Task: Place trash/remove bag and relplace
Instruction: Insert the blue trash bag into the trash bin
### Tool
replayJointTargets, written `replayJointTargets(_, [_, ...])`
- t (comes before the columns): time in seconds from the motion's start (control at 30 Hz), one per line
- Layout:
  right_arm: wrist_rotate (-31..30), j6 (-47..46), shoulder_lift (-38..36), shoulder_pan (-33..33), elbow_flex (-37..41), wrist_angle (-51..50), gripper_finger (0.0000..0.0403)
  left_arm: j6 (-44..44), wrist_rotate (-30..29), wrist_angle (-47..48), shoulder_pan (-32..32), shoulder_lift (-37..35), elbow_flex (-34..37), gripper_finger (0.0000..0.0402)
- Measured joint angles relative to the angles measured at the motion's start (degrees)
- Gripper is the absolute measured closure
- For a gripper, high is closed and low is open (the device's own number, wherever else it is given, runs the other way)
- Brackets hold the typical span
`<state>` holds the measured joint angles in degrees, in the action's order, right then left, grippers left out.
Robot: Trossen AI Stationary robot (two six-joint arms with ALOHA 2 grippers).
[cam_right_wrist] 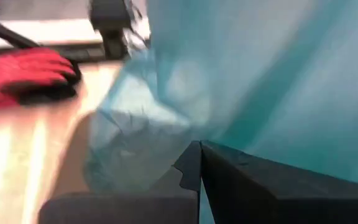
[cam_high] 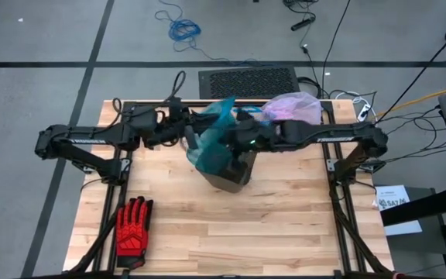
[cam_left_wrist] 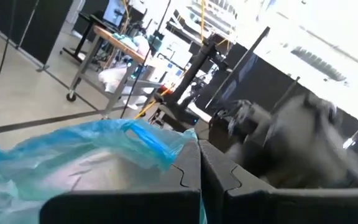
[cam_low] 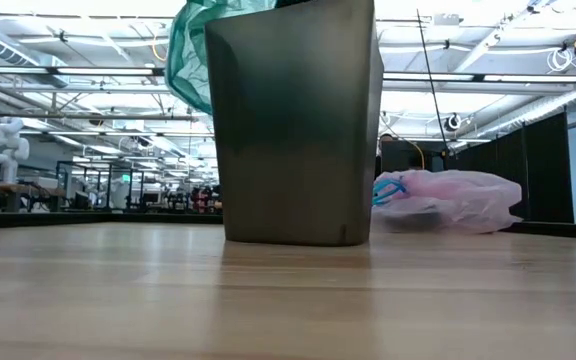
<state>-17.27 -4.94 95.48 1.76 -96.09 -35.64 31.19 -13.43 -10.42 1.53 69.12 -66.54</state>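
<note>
On-task, teal bag (cam_right_wrist: 166,143) between shut jaws.

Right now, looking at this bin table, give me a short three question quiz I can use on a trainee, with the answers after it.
1. True or false: the pink bag lies on the table behind the bin, already out of it.
2. Which bag are both grippers working at the bin's mouth? A. teal bag B. pink bag C. none
3. Fill in: near the table's front left corner lies a red ____.

Key: 1 true. 2 A; the left gripper and the right gripper are both shut on the teal plastic. 3 glove.
</note>
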Motion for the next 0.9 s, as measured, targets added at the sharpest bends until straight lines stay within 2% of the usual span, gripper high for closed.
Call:
replayJointTargets(0.2, [-0.4,-4.6,6.9,-0.2,0.0,-3.3,0.0403,0.0,0.3,0.4,-0.1,0.0,0.0,0.0401])
replayJointTargets(0.33, [4.1,-8.4,8.7,0.2,0.0,-8.8,0.0403,0.0,0.2,0.5,-0.1,0.0,0.0,0.0401])
replayJointTargets(0.43, [5.9,-8.7,6.3,1.7,0.1,-11.4,0.0403,0.0,0.3,0.7,-0.1,0.0,0.0,0.0401])
replayJointTargets(0.63, [11.7,-10.5,-5.6,2.8,0.1,-17.0,0.0403,-0.2,1.4,1.9,-0.1,0.4,0.0,0.0401])
replayJointTargets(0.7, [12.1,-11.8,-7.0,1.5,0.4,-19.3,0.0403,0.1,2.2,4.0,-0.1,0.9,0.0,0.0401])
replayJointTargets(0.9, [23.0,-13.2,-7.2,-5.9,0.4,-19.1,0.0403,1.0,10.3,3.2,0.1,3.6,-0.1,0.0401])
